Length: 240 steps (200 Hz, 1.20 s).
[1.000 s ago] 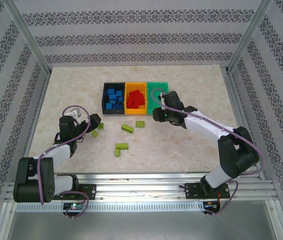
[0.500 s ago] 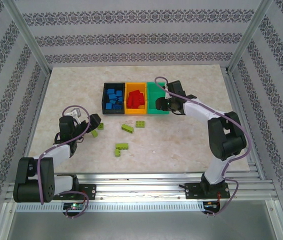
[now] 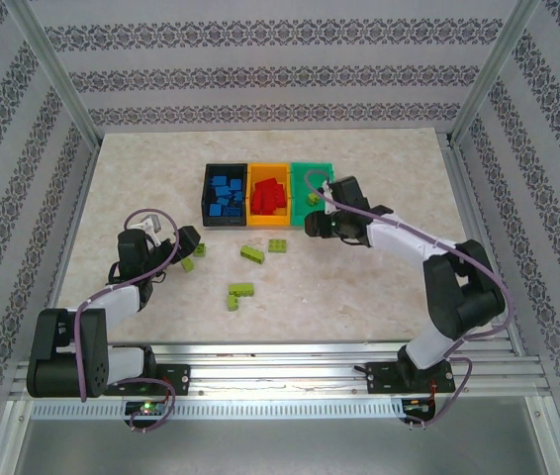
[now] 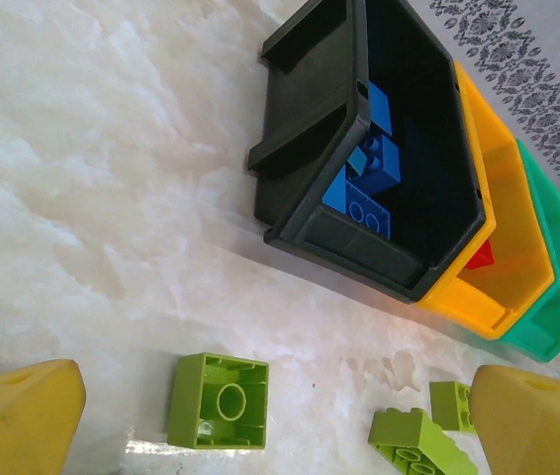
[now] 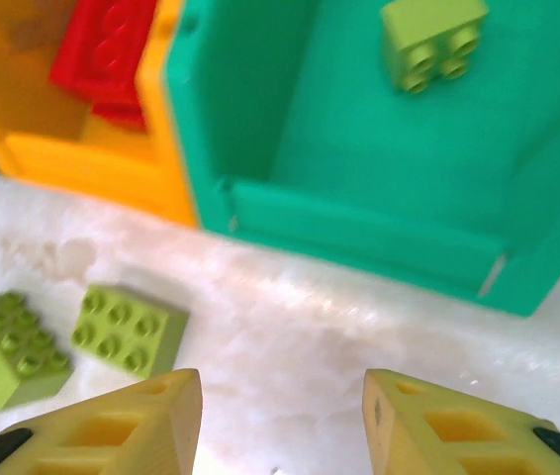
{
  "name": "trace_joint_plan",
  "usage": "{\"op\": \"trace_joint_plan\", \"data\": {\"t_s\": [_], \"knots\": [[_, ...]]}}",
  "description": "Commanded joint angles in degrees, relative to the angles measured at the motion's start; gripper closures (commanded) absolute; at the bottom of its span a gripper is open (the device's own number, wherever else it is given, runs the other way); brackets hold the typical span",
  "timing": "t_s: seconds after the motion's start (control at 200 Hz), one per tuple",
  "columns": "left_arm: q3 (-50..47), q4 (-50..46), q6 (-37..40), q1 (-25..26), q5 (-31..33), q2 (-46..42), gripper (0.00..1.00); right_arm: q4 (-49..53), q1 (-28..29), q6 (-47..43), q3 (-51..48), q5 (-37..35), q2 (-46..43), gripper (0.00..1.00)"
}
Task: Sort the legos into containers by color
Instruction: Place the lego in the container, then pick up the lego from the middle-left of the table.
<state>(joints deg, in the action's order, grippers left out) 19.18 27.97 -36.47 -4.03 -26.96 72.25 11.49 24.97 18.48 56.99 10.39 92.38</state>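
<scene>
Left gripper [image 4: 275, 421]: fingers spread wide, holding nothing. One yellow-green lego [image 4: 219, 401] lies on the table [image 3: 379, 297] between them, touching neither.
Right gripper [image 5: 280, 416]: fingers apart, holding nothing, over the table just beside the green bin [image 5: 359, 237], on its near side.
Containers: black bin [image 3: 225, 220], orange bin [image 3: 269, 220] and green bin sit side by side toward the table's far edge.
Contents: blue legos [image 4: 369, 193] in black, red legos [image 5: 102, 49] in orange, a single yellow-green brick [image 5: 433, 40] in green.
Loose legos [image 3: 251, 254]: several yellow-green, between the bins and the near edge.

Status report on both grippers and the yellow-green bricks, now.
Left gripper open over loose yellow-green brick. Right gripper open, empty, near green bin holding one yellow-green brick. Nothing blocking either gripper.
</scene>
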Motion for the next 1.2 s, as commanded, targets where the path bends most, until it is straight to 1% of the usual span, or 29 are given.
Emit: {"op": "trace_joint_plan", "data": {"t_s": [0.0,0.095,0.2,0.3,0.405,0.47,0.585,0.695,0.764,0.844,0.929,1.089,1.144,1.194], "knots": [[-0.13,2.71,0.45,0.17,-0.32,1.19,0.00,-3.48,2.72,-1.53,-3.94,0.08,-2.92,0.53],[0.23,2.39,0.48,0.25,-0.85,1.39,0.00,-5.16,5.15,-3.15,-6.06,-0.61,-3.58,0.53],[1.09,-0.28,1.59,0.25,-0.77,0.41,0.00,-8.14,7.20,-4.42,-8.75,-2.09,-3.87,0.52],[1.46,-3.19,2.83,0.34,-0.05,-1.23,0.00,-12.06,7.46,-2.90,-11.20,-1.49,-4.03,0.52],[2.15,-8.43,4.14,0.43,0.94,-3.23,0.00,-12.54,7.55,-2.85,-12.03,-2.10,-4.94,0.52],[2.96,-12.84,5.08,0.73,0.94,-4.52,0.00,-12.54,7.53,-3.35,-12.59,-3.14,-5.87,0.52],[6.74,-25.62,8.81,1.96,1.96,-6.31,0.01,-12.94,7.28,-3.17,-13.29,-3.36,-6.87,0.51],[13.07,-38.88,13.33,4.19,5.78,-6.07,0.02,-13.05,7.28,-3.10,-13.57,-3.51,-7.47,0.50],[16.36,-44.98,14.97,6.11,8.72,-4.80,0.05,-13.20,7.28,-3.10,-13.75,-3.71,-7.73,0.50],[18.81,-46.92,15.56,9.61,12.07,-2.51,0.07,-13.29,7.28,-3.01,-13.92,-3.68,-7.92,0.50],[23.88,-52.28,17.59,12.86,17.55,1.88,0.08,-13.24,7.19,-3.01,-14.06,-3.71,-8.28,0.50],[33.01,-60.44,20.18,14.28,21.48,11.68,0.12,-13.20,6.75,-3.01,-14.35,-3.72,-8.80,0.50],[35.47,-62.46,20.79,14.66,22.31,14.52,0.20,-13.31,6.50,-2.84,-14.60,-3.54,-9.33,0.50],[36.63,-63.18,21.02,15.29,23.13,16.41,0.22,-13.46,6.33,-2.75,-14.96,-3.56,-9.95,0.50]]}}
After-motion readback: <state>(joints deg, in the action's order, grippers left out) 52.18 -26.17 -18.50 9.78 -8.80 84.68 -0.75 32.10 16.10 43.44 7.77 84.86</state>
